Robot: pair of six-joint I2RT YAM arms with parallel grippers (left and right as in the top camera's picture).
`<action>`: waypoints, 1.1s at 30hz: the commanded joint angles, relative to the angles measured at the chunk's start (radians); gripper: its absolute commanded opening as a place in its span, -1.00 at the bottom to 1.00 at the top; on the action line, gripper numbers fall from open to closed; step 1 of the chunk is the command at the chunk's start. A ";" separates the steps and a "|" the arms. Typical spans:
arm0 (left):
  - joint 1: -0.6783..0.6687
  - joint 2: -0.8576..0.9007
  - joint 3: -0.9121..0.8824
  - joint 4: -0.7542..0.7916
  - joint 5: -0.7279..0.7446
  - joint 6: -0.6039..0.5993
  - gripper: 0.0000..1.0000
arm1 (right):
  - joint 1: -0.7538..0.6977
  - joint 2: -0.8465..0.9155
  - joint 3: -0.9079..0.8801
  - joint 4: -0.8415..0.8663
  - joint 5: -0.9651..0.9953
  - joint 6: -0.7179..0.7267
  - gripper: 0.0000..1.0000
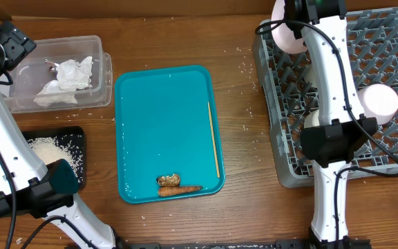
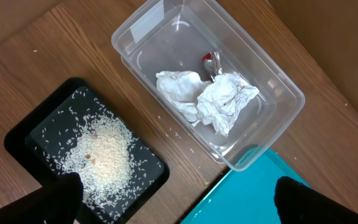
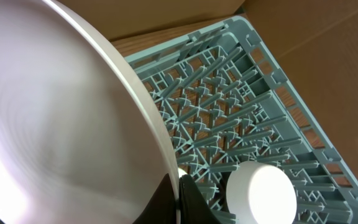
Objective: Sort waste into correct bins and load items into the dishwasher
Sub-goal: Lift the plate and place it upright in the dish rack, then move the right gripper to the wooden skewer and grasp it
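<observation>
Wooden table (image 1: 240,214); right hand (image 3: 178,200) clamps white plate (image 3: 55,112) over grey rack (image 3: 229,106).

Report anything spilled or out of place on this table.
Spill: loose white rice grains lie scattered on the wooden table beside the grey plastic dish rack, and more lie around the flat black tray, outside where the rice is piled.
</observation>
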 commanded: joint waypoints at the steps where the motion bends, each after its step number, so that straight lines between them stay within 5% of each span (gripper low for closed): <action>1: -0.004 0.003 0.000 -0.002 -0.010 0.019 1.00 | 0.005 0.017 -0.002 0.003 0.034 0.019 -0.92; 16: -0.004 0.003 0.000 -0.002 -0.010 0.019 1.00 | 0.058 0.025 -0.086 0.003 0.034 0.017 -0.91; 22: -0.004 0.003 0.000 -0.002 -0.010 0.019 1.00 | 0.083 0.023 -0.085 -0.008 0.033 0.016 -0.68; 24: -0.004 0.003 0.000 -0.002 -0.010 0.019 1.00 | 0.084 0.021 -0.076 -0.023 0.027 0.021 -0.26; 25: -0.004 0.003 0.000 -0.002 -0.010 0.019 1.00 | 0.084 0.019 -0.066 -0.035 0.014 0.023 0.80; 26: -0.004 0.003 0.000 -0.002 -0.010 0.019 1.00 | 0.084 0.017 -0.059 -0.044 -0.001 0.023 1.00; 33: -0.003 0.003 0.000 -0.002 -0.010 0.019 1.00 | 0.084 -0.069 0.049 -0.115 -0.303 0.023 1.00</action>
